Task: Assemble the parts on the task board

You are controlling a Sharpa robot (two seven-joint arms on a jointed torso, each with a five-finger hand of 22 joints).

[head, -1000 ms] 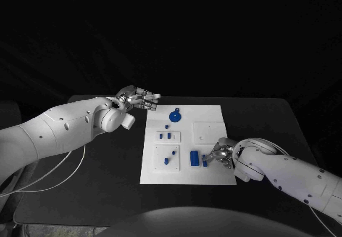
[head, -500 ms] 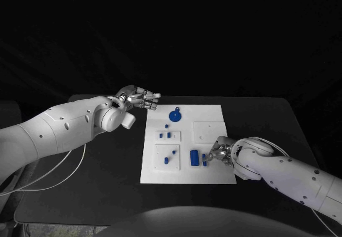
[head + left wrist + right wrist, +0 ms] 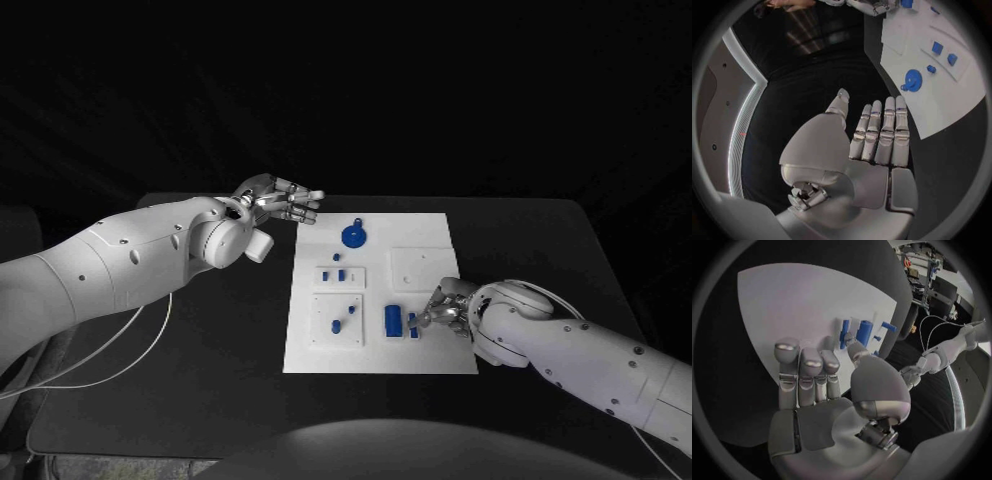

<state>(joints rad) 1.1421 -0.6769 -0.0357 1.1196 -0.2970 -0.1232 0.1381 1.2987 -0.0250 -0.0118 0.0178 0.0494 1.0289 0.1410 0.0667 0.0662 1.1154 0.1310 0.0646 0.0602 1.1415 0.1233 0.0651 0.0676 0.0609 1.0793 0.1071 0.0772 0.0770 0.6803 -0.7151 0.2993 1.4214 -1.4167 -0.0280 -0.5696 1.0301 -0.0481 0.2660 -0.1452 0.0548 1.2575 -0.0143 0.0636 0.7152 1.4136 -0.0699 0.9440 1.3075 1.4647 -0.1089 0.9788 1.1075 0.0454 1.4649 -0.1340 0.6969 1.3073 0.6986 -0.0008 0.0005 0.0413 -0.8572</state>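
The white task board (image 3: pixel 433 240) lies mid-table. On it are a round blue part with a tab (image 3: pixel 353 236), small blue pieces (image 3: pixel 335 272) in a raised plate, another blue piece (image 3: pixel 339 323), a blue cylinder (image 3: pixel 392 318) and a slim blue piece (image 3: pixel 414 325). My right hand (image 3: pixel 449 309) hovers at the board's near right, fingers (image 3: pixel 807 371) curled, with the thumb reaching toward the slim piece (image 3: pixel 844 334) beside the cylinder (image 3: pixel 864 332); nothing is pinched. My left hand (image 3: pixel 284 204) hangs open off the board's far left corner, with the round part (image 3: pixel 912 80) beyond its fingers (image 3: pixel 879 131).
A square white raised plate (image 3: pixel 420 268) sits on the board's right half. A pale cable (image 3: pixel 144 340) loops over the table's left side under my left arm. Black table surface surrounds the board (image 3: pixel 942 95).
My right forearm has shifted slightly, and its hand has crept a little toward the slim blue piece. The left hand has stayed put.
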